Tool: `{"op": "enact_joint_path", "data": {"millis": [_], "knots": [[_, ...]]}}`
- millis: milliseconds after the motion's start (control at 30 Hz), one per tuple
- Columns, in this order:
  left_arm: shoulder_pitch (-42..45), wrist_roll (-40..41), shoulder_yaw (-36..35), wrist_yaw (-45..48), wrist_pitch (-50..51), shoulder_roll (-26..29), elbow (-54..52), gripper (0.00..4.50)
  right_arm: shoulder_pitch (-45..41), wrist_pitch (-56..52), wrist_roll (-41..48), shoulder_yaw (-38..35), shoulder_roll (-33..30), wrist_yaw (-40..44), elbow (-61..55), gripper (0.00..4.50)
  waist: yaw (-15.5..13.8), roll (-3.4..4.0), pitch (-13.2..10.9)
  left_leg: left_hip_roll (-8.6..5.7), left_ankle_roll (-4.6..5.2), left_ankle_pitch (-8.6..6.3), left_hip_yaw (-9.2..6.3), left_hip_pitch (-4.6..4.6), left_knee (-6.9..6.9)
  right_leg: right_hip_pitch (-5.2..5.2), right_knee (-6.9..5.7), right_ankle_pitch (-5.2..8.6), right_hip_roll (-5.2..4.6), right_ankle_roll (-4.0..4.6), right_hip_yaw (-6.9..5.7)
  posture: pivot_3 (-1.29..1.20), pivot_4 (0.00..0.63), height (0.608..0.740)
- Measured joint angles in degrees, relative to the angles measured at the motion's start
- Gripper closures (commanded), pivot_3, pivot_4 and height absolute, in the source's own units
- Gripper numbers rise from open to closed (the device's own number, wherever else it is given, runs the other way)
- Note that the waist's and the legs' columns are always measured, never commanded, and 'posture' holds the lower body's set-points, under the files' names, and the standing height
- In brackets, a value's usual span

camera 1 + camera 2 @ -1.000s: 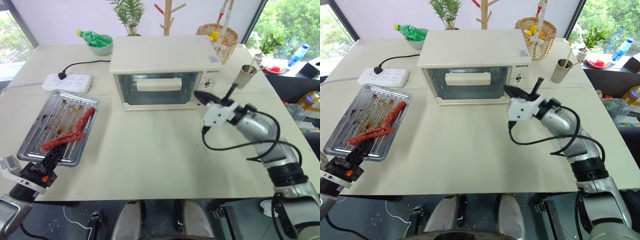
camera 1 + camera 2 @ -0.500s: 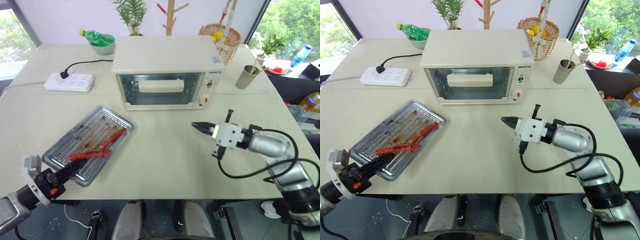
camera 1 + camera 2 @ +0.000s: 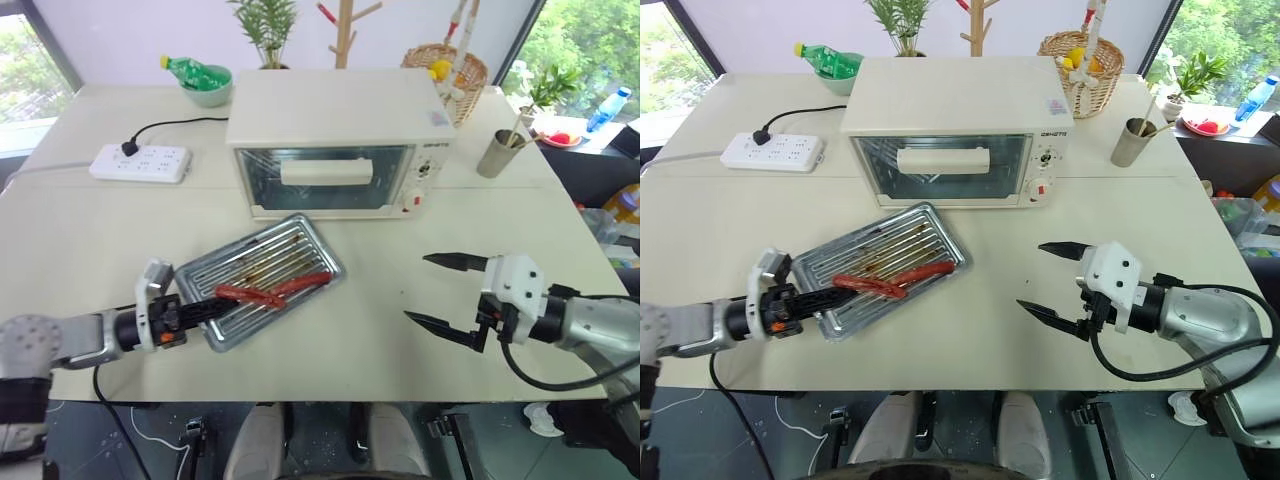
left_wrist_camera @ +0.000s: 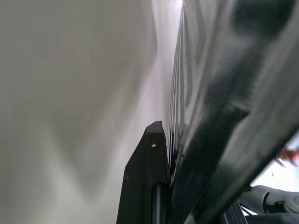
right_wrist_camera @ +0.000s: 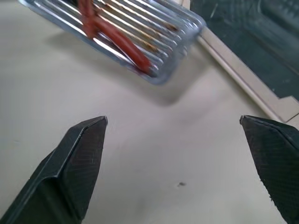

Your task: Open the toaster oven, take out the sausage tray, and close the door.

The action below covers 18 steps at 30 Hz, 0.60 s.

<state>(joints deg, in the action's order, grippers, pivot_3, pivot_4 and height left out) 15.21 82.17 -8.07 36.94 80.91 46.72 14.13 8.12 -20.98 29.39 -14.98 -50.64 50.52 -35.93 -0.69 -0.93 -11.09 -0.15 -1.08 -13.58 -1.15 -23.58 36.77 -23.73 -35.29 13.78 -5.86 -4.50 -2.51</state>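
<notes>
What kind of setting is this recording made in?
Probably an office or lab corner set up as a mock kitchen: a toaster oven plugged near a power strip on a plain white table, with big windows and a wooden coat stand behind.

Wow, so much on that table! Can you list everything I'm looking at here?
toaster oven: one, cream-white, table's middle back, door shut
sausage tray: one, silver, red sausages inside, in front of the oven
power strip: one, white, back left
bowl: one, pale green, green bottle on it, behind the oven's left
wicker basket: one, tan, back right
metal cup: one, grey, right of the oven
left gripper: black, shut on the tray's left edge
right gripper: black, open above the table
</notes>
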Motion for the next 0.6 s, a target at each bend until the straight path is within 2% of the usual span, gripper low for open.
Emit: {"op": "enact_joint_path", "data": {"millis": [300, 600], "knots": [[14.9, -19.0, 12.6, 19.3, -1.1, -2.8, 9.3, 4.50, 8.8, -3.0, -1.9, -5.0, 1.4, -5.2, -7.4, 0.11, -1.5, 0.03, 0.0, -0.01, 0.01, 0.00, 0.01, 0.01, 0.09, 0.05, 0.00, 0.00, -0.02, -0.01, -0.04, 0.00, 0.150, 0.740], [23.2, -32.1, 20.6, 31.8, -4.3, -6.9, 13.9, 4.50, 13.9, -4.3, -3.5, -6.1, 3.0, -6.9, -11.0, 0.11, -1.8, 0.08, 0.0, -0.10, 0.04, -0.02, -0.02, 0.00, 0.23, 0.26, 0.13, 0.00, -0.12, -0.02, -0.04, 0.00, 0.150, 0.740]]}}
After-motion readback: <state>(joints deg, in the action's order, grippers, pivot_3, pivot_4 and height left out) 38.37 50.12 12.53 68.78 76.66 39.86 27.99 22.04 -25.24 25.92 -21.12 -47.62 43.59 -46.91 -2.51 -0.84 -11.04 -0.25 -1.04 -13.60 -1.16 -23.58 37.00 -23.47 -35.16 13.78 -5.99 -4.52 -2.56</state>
